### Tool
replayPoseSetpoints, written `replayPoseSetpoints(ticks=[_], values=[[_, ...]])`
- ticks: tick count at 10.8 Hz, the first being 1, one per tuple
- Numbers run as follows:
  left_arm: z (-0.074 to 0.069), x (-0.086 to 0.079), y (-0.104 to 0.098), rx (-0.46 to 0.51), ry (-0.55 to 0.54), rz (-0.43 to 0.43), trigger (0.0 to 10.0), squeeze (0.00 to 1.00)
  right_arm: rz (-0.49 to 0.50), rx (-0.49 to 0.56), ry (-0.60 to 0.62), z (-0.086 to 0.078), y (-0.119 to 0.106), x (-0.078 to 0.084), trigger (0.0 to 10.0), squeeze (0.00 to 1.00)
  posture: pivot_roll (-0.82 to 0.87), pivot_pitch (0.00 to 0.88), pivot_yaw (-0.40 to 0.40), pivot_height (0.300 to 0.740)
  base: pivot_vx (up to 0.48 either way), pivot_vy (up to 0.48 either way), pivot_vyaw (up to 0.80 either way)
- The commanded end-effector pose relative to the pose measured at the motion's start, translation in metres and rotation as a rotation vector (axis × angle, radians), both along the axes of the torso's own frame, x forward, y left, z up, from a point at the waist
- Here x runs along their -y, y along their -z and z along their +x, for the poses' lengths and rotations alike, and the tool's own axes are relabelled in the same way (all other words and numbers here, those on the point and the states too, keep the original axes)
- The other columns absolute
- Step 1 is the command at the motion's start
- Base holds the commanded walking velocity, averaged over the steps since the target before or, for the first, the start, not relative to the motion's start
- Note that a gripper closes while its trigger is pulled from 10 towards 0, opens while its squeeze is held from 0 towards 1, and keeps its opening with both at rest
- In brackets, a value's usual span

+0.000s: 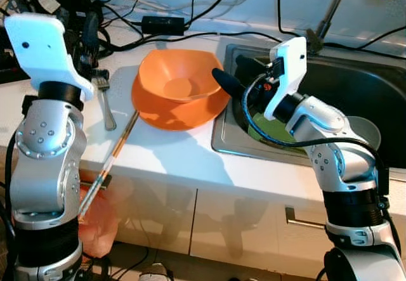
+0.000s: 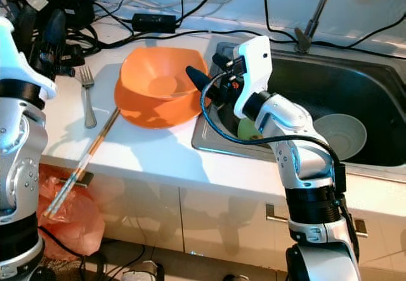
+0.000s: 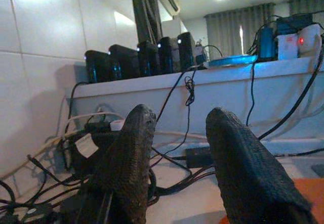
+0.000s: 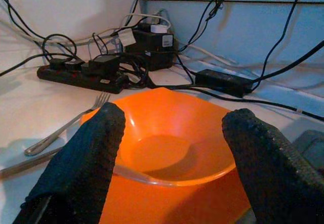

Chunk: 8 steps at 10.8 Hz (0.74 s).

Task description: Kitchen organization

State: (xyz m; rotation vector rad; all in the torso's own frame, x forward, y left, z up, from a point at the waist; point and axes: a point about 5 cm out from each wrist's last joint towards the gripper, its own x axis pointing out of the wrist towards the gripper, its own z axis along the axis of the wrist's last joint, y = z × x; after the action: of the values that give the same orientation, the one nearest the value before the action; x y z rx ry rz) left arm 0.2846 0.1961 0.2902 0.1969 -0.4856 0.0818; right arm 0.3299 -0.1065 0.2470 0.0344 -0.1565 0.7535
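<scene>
Resting on the white bench (image 1: 165, 154), the orange bowl (image 1: 179, 87) sits upright on an orange plate, beside the steel sink (image 1: 355, 97). It lies directly ahead of the right gripper (image 4: 169, 148), framed between that gripper's two black fingers (image 4: 83, 158) in the right wrist view. The fingers stand wide apart, holding nothing; one fingertip is at or just short of the bowl's rim on the sink side, and contact cannot be confirmed.

Beyond the bowl, on the far side from the right gripper, a metal fork (image 1: 104, 100) lies flat on the bench, and a pair of chopsticks (image 1: 111, 160) runs diagonally from beside the bowl out over the bench's front edge. Behind the bowl, a black power adapter (image 1: 162, 24) and a tangle of black cables (image 4: 101, 57) with a power strip (image 4: 81, 77) crowd the back of the bench.

Inside the sink, below the right arm, a green item (image 1: 269, 129) shows partly, and a pale bowl (image 2: 340, 135) lies further along the basin.

The left gripper (image 3: 190, 158) is raised near the cables at the wall, its fingers parted and empty, well apart from the orange bowl. An orange plastic bag (image 2: 70, 214) hangs below the bench front.
</scene>
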Motion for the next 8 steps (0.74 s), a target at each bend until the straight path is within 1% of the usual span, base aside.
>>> replayPoseSetpoints(ticks=[1, 2, 4, 7, 8], values=[[-0.004, 0.005, -0.004, 0.036, -0.002, 0.014, 10.0, 0.0, 0.017, 0.015, 0.002, -0.003, -0.002, 0.002, 10.0, 0.0, 0.21, 0.056, -0.044, 0.74, 0.0, 0.0, 0.0], [-0.004, 0.007, -0.003, 0.043, -0.012, 0.031, 10.0, 0.0, 0.015, 0.015, 0.004, -0.003, -0.002, 0.003, 10.0, 0.0, 0.2, 0.055, -0.043, 0.74, 0.0, 0.0, 0.0], [-0.002, 0.006, 0.002, 0.025, -0.011, 0.014, 10.0, 0.0, 0.015, 0.016, 0.007, -0.004, -0.003, 0.003, 10.0, 0.0, 0.2, 0.057, -0.043, 0.74, 0.0, 0.0, 0.0], [0.0, 0.007, 0.005, 0.016, -0.01, 0.027, 10.0, 0.0, 0.017, 0.012, 0.012, -0.003, -0.002, 0.003, 10.0, 0.0, 0.2, 0.055, -0.041, 0.74, 0.0, 0.0, 0.0], [0.001, 0.007, 0.007, 0.006, -0.009, 0.027, 10.0, 0.0, 0.016, 0.011, 0.012, -0.003, -0.002, 0.002, 10.0, 0.0, 0.2, 0.055, -0.041, 0.74, -0.244, 0.0, 0.0]])
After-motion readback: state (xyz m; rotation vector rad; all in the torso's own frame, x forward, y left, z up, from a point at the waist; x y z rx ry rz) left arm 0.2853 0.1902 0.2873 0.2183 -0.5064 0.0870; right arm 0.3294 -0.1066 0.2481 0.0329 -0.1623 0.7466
